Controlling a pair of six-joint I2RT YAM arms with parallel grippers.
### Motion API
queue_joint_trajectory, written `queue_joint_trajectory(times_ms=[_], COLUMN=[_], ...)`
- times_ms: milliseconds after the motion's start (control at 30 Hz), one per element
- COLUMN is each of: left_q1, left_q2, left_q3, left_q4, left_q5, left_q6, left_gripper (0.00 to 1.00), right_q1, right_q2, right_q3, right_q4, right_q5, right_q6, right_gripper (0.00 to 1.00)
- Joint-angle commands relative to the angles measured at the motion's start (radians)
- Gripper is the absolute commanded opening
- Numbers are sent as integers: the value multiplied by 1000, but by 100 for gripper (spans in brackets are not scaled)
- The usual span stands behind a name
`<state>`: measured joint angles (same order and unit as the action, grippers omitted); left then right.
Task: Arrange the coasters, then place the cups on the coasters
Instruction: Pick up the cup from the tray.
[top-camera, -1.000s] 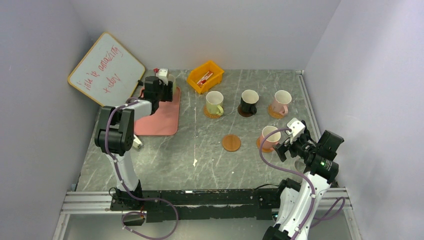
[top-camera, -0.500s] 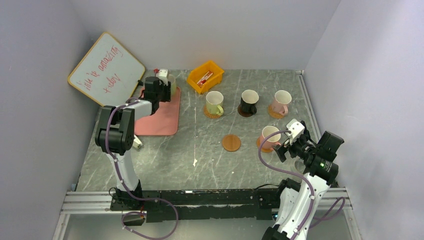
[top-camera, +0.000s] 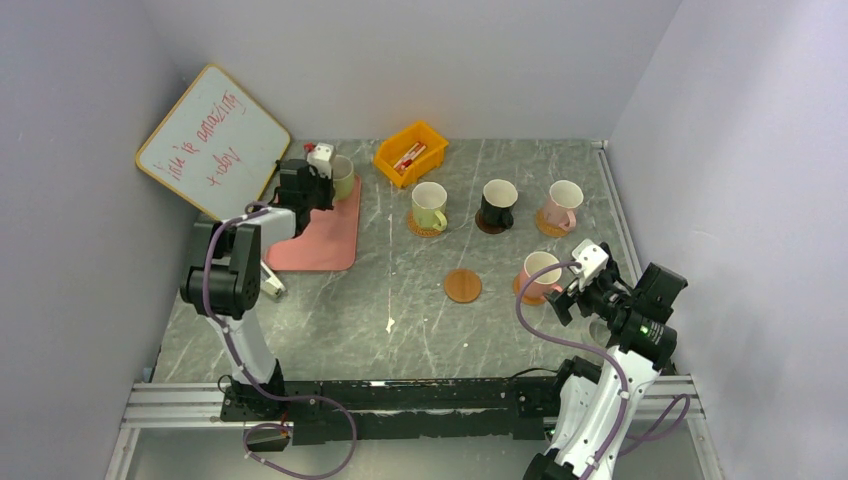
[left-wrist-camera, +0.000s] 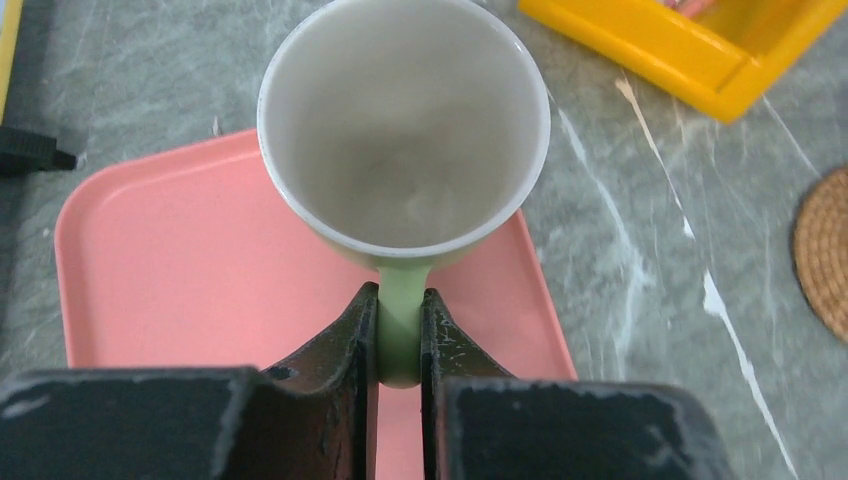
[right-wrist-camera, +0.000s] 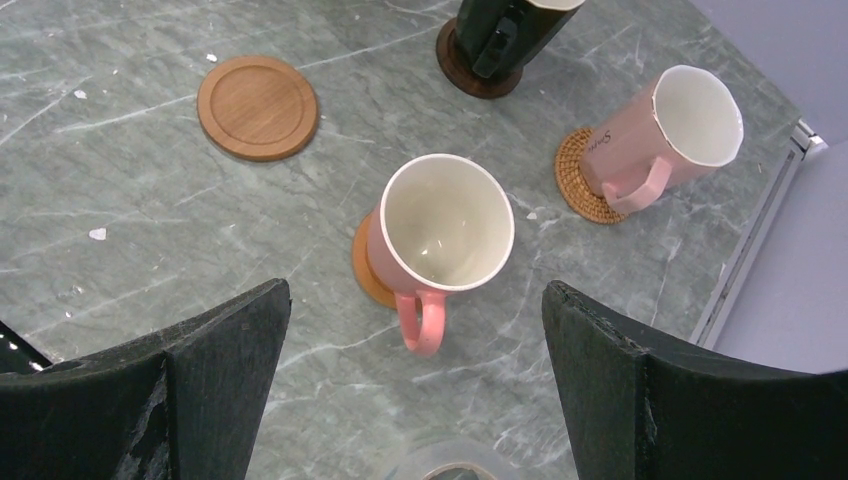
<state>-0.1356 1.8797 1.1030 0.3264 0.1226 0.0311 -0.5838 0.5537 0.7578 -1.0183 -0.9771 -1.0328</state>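
Observation:
My left gripper (left-wrist-camera: 398, 312) is shut on the handle of a pale green cup (left-wrist-camera: 405, 130), which is over the far right corner of the pink tray (left-wrist-camera: 200, 260); from above the gripper (top-camera: 322, 172) and this cup (top-camera: 343, 176) are at the back left. A second green cup (top-camera: 430, 205), a black cup (top-camera: 497, 203) and a pink cup (top-camera: 563, 204) each sit on a coaster in a back row. A nearer pink cup (right-wrist-camera: 440, 225) sits on an orange coaster (right-wrist-camera: 363, 265). One orange-brown coaster (right-wrist-camera: 257, 107) lies bare. My right gripper (right-wrist-camera: 415, 295) hangs open above and just short of that pink cup's handle.
A yellow bin (top-camera: 410, 153) stands at the back beside the tray, and a whiteboard (top-camera: 213, 140) leans on the left wall. A clear tape roll (right-wrist-camera: 470, 462) lies under my right gripper. The table's right edge rail (top-camera: 612, 210) runs close to the pink cups.
My left gripper has closed onto the green cup's handle, and its arm has shifted a little left, uncovering the cup. The right arm has barely moved.

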Motion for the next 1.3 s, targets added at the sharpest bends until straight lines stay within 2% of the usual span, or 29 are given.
queue_joint_trajectory(times_ms=[0, 367, 500, 633, 700, 867, 900, 1067, 1267], left_q1=[25, 109, 118, 123, 125, 131, 131, 133, 133], left_q2=[-152, -399, -392, -318, -278, -248, -256, -301, -330], left_q3=[-72, -297, -335, -284, -249, -245, -251, -283, -312], left_q4=[29, -74, -63, -124, -167, -167, -159, -113, -68], left_q5=[129, 467, 545, 629, 654, 652, 648, 616, 593], left_q6=[100, 322, 343, 372, 384, 384, 382, 371, 369], left_gripper=[5, 5, 5, 5, 11, 45, 48, 50, 44], right_q1=[-7, -9, -13, -16, -17, -17, -17, -17, -19], right_q2=[-13, -19, -23, -27, -29, -29, -29, -26, -28], right_q3=[2, 3, 3, 3, 2, 2, 0, 2, 4], right_q4=[-14, -19, -18, -25, -23, -28, -28, -30, -32], right_q5=[-46, -49, -47, -48, -47, -52, -52, -54, -54], right_q6=[-40, -45, -43, -49, -50, -58, -58, -61, -60], right_gripper=[100, 100, 100, 100, 100, 100, 100, 100, 100])
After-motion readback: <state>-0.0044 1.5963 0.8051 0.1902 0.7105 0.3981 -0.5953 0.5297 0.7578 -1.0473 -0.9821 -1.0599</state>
